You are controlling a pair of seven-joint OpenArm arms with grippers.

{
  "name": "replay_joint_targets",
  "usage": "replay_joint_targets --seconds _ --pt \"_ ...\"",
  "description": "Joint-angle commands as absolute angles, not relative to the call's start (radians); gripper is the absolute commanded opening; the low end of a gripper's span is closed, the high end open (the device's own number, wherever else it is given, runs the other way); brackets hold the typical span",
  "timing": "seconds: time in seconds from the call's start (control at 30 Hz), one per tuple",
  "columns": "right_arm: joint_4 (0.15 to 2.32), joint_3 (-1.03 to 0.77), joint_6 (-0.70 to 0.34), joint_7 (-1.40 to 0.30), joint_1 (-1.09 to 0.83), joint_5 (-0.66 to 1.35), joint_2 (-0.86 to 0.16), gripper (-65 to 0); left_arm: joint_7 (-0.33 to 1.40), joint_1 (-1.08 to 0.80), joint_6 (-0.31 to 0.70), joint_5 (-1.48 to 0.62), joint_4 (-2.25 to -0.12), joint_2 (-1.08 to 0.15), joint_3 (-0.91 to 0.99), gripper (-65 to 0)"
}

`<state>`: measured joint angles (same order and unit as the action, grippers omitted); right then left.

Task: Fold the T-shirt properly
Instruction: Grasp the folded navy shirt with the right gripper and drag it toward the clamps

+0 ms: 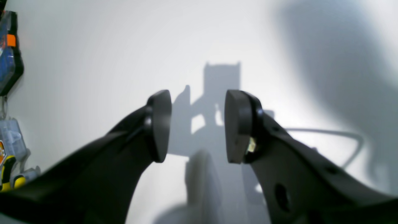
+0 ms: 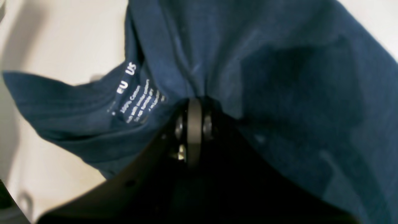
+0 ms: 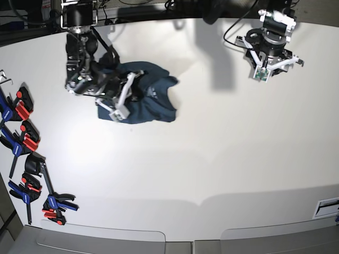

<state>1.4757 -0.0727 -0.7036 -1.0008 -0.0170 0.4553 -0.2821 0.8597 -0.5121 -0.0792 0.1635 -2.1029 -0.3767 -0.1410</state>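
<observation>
The dark teal-blue T-shirt (image 3: 151,103) lies crumpled on the white table (image 3: 212,159) at the back left. In the right wrist view its cloth (image 2: 279,77) fills most of the frame, with a white printed size label (image 2: 136,99) showing. My right gripper (image 2: 194,107) is shut on a bunched fold of the T-shirt near that label; in the base view it (image 3: 135,83) sits at the shirt's left side. My left gripper (image 1: 197,124) stands open with nothing between its pads, over bare table. In the base view it (image 3: 271,59) hangs at the back right, far from the shirt.
Several red-blue-black clamps (image 3: 24,143) lie along the table's left edge. Clamps and tools (image 1: 9,56) also show at the left edge of the left wrist view. The table's front edge (image 3: 175,235) runs along the bottom.
</observation>
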Motion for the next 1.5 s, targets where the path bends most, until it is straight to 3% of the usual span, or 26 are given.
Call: replay_joint_targets --seconds 0.0,0.3,0.67,0.87,1.13,1.47 --pt "1.485 -0.113 -0.698 -1.012 -0.003 0.473 -0.294 -65.0 0.834 -0.512 -0.089 0.173 -2.122 -0.383 -0.137 -38.8" --pt "1.444 -0.402 -0.698 -1.039 -0.004 0.509 -0.294 -65.0 0.835 -0.513 -0.089 0.173 -2.122 -0.383 -0.137 -38.8" --pt "1.196 -0.610 -0.640 -1.041 -0.004 0.566 -0.294 -65.0 0.835 -0.513 -0.089 0.173 -2.122 -0.383 -0.137 -38.8" --pt "1.217 -0.629 -0.641 -1.081 0.017 0.737 -0.309 -65.0 0.835 -0.513 -0.089 0.173 -2.122 -0.383 -0.137 -38.8" --pt "1.322 -0.629 -0.698 -1.108 0.113 0.749 -0.316 -65.0 0.835 -0.513 -0.088 0.173 -2.122 -0.383 -0.137 -38.8" --pt "1.527 -0.566 -0.698 -1.178 0.171 0.924 -0.355 -65.0 0.835 -0.513 -0.088 0.173 -2.122 -0.383 -0.137 -38.8"
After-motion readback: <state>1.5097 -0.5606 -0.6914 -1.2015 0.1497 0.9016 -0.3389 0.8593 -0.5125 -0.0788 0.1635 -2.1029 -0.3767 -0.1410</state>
